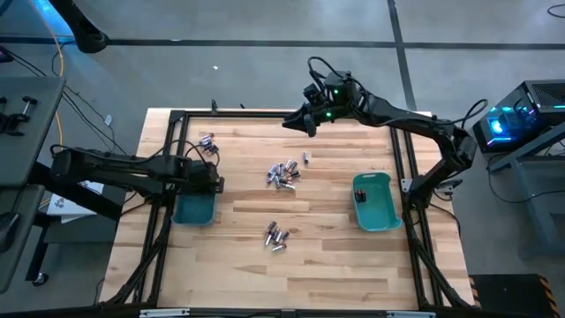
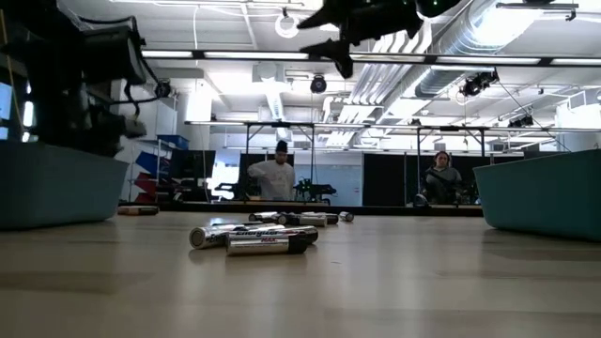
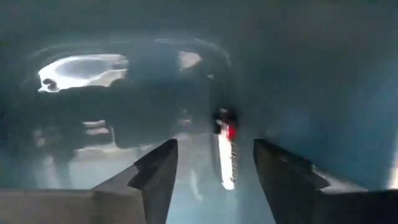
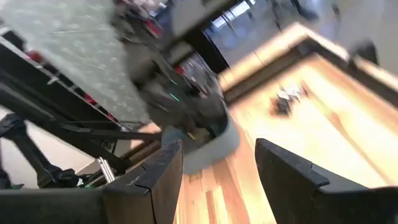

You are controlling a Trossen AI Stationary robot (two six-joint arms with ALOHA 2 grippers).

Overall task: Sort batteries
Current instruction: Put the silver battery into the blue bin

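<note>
Batteries [image 2: 255, 242] lie foremost; left jaws [image 3: 214, 171] spread, seemingly inside bin [image 1: 193, 210]; right jaws [image 4: 217, 168] spread aloft.

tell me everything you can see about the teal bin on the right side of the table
The right teal bin is a small open-topped rectangular tub, plastic by its look, with rounded corners. It stands upright on the wooden table, near the right frame rail and clear of the central battery pile. A dark battery lies inside near its left wall. No claw touches it.
</note>
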